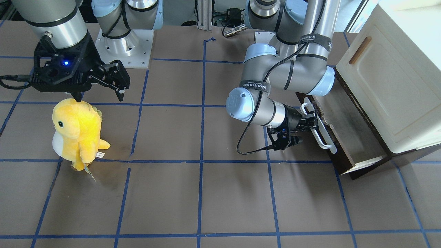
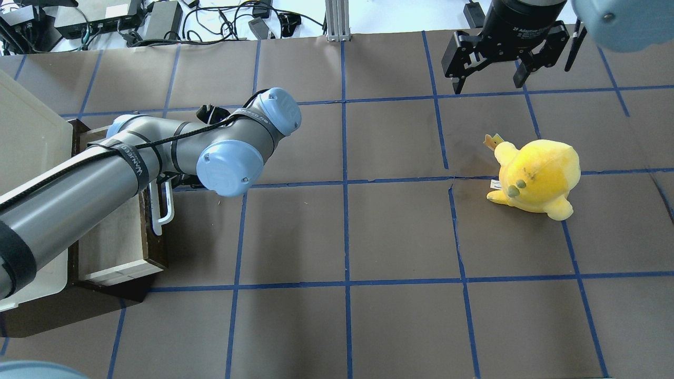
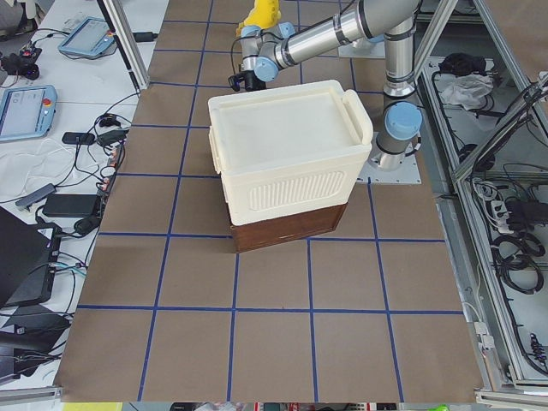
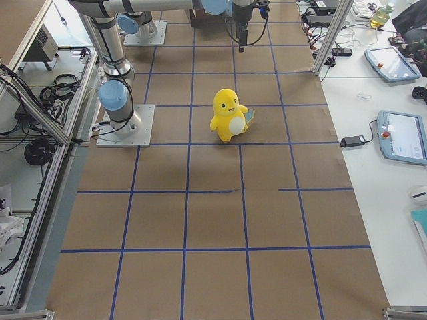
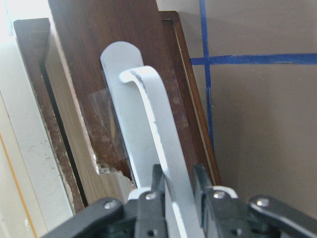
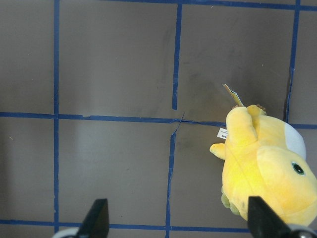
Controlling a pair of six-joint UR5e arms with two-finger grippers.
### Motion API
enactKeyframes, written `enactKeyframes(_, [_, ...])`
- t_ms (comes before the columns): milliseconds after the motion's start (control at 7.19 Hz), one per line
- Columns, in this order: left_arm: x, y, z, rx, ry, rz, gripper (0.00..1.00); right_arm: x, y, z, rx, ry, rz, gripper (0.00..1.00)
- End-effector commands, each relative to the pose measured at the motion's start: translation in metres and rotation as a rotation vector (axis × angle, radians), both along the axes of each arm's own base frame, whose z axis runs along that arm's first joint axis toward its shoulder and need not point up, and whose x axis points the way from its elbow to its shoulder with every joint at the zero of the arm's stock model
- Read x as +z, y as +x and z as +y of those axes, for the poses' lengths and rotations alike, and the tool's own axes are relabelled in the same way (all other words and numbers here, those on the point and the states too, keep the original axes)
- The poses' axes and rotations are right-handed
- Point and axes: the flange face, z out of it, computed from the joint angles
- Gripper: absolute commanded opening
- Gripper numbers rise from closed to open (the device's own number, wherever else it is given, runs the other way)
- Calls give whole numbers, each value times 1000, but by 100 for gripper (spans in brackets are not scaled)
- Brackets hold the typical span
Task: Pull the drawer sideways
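Note:
The drawer (image 1: 344, 131) has a dark brown front and a pale inside, and stands partly pulled out from under a cream cabinet (image 1: 396, 103). It also shows in the overhead view (image 2: 113, 237). My left gripper (image 1: 311, 122) is shut on the drawer's long white bar handle (image 1: 324, 139). In the left wrist view both fingers (image 5: 157, 186) clamp the handle (image 5: 158, 139) from either side. My right gripper (image 2: 488, 81) is open and empty, hovering above the table beside a yellow plush. Its fingertips (image 6: 96, 218) show spread wide in the right wrist view.
A yellow plush toy (image 1: 77, 132) stands on the brown paper table with blue tape lines; it also shows in the overhead view (image 2: 537, 176) and in the right wrist view (image 6: 267, 168). The cabinet's cream panelled door (image 1: 379, 79) has a small brown handle.

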Motion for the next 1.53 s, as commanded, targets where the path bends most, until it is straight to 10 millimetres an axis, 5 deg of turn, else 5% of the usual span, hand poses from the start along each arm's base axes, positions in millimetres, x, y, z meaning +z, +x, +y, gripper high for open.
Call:
enactKeyframes(0, [0, 0, 0, 0, -1, 0, 40, 0, 0, 0, 0, 0, 0, 100])
enactKeyframes(139, [1, 0, 0, 1, -6, -1, 84, 0, 0, 0, 0, 0, 0, 100])
enactKeyframes(278, [2, 0, 0, 2, -9, 1, 96, 0, 0, 0, 0, 0, 0, 100])
enactKeyframes(557, [22, -7, -10, 6, -31, 68, 100, 0, 0, 0, 0, 0, 0, 100])
enactKeyframes(974, [105, -39, -21, -4, -68, 429, 100, 0, 0, 0, 0, 0, 0, 100])
enactKeyframes(1391, [187, -42, -1, -55, -130, 709, 100, 0, 0, 0, 0, 0, 0, 100])
